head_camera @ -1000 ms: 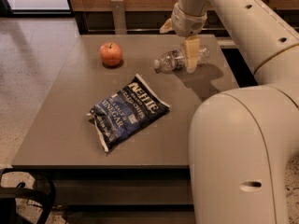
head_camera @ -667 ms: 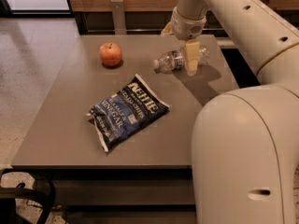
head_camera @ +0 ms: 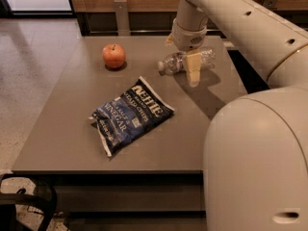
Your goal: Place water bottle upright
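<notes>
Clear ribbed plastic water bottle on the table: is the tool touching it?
Cannot tell. In the camera view the tool overlaps the water bottle's middle, hiding any contact or gap.

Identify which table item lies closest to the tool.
The water bottle, on its side right at the tool; the apple and chip bag lie apart from it.

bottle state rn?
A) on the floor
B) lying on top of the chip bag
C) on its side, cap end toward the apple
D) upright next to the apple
C: the water bottle lies on its side on the table, with its white cap pointing toward the apple. The pincer is down at the bottle's middle, and the chip bag lies apart, nearer the camera.
</notes>
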`<state>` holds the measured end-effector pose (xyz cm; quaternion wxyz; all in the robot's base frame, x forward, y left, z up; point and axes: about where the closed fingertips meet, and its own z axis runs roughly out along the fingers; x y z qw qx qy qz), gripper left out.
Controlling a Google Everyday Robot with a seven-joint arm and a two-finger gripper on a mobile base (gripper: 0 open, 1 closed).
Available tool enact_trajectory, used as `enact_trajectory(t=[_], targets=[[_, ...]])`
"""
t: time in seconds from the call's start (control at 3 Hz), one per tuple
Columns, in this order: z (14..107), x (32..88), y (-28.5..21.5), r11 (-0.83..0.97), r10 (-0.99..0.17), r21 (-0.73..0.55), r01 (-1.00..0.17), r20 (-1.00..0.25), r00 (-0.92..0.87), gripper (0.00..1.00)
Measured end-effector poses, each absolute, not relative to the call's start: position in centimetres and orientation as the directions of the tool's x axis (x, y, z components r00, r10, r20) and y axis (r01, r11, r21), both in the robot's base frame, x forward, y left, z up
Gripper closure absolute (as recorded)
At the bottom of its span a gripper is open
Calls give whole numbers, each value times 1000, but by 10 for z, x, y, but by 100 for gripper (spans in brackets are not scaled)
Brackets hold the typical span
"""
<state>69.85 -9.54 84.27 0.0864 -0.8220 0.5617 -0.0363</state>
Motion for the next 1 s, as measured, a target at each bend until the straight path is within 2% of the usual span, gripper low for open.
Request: enact_trajectory(t=[0.33,0.67,1.0], targets=[[840,701,-91,-349,-930,-191,-918,-47,363,0],[838,704,-88,-352,-928,-207,-913,-48,368,17],[834,706,-86,-353,-928,-209,-912,-49,370,48]])
